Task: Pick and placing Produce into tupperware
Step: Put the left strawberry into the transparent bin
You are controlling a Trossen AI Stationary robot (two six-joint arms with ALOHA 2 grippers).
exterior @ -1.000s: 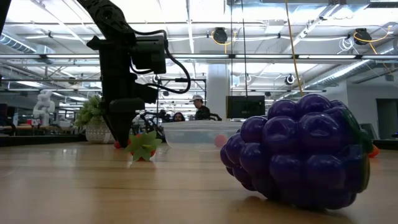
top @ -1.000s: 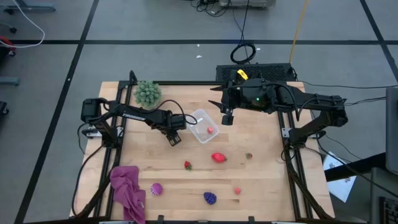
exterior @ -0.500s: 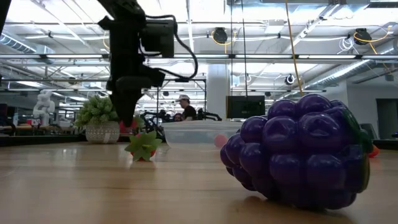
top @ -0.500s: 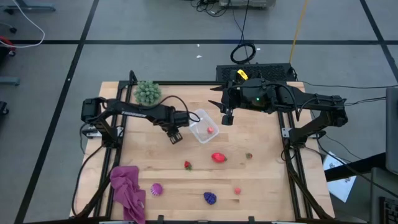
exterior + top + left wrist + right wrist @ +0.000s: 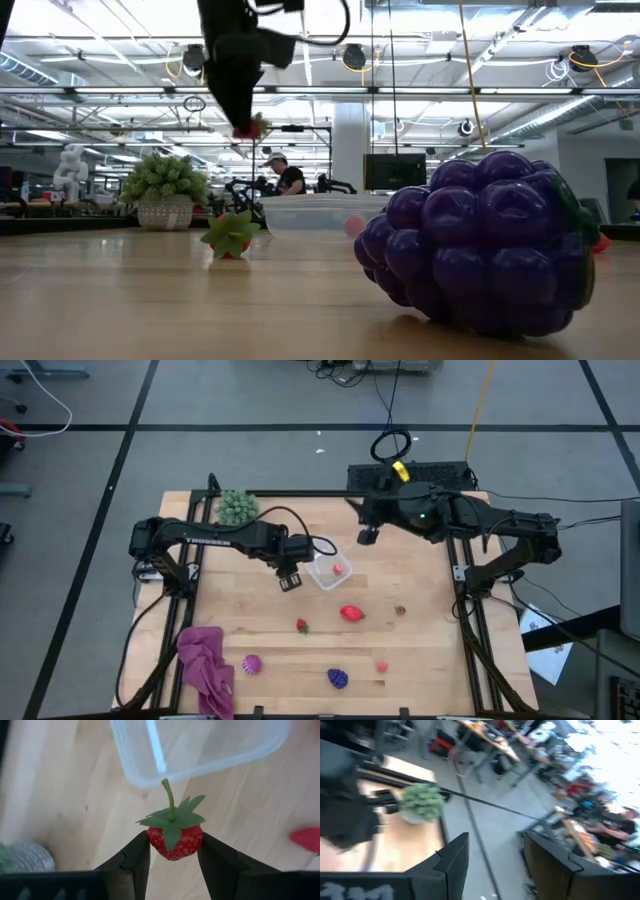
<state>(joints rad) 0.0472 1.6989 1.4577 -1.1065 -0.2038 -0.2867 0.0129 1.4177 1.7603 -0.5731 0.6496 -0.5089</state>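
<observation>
Table (image 5: 420,630) — pale, matt wood planks. Tupperware (image 5: 200,745) — clear, smooth plastic. Grape cluster (image 5: 480,250) glossy; strawberry (image 5: 175,841) finely dimpled; magenta cloth (image 5: 205,665) crumpled.

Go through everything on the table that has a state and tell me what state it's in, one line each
left gripper: shut on a strawberry, raised beside the tupperware
held strawberry: on its side, stem toward the tupperware, off the table
tupperware: open, no lid, one red piece inside
right gripper: open, empty, at the table's far edge
second strawberry: loose on the table
purple grapes: loose on the table
magenta cloth: crumpled
</observation>
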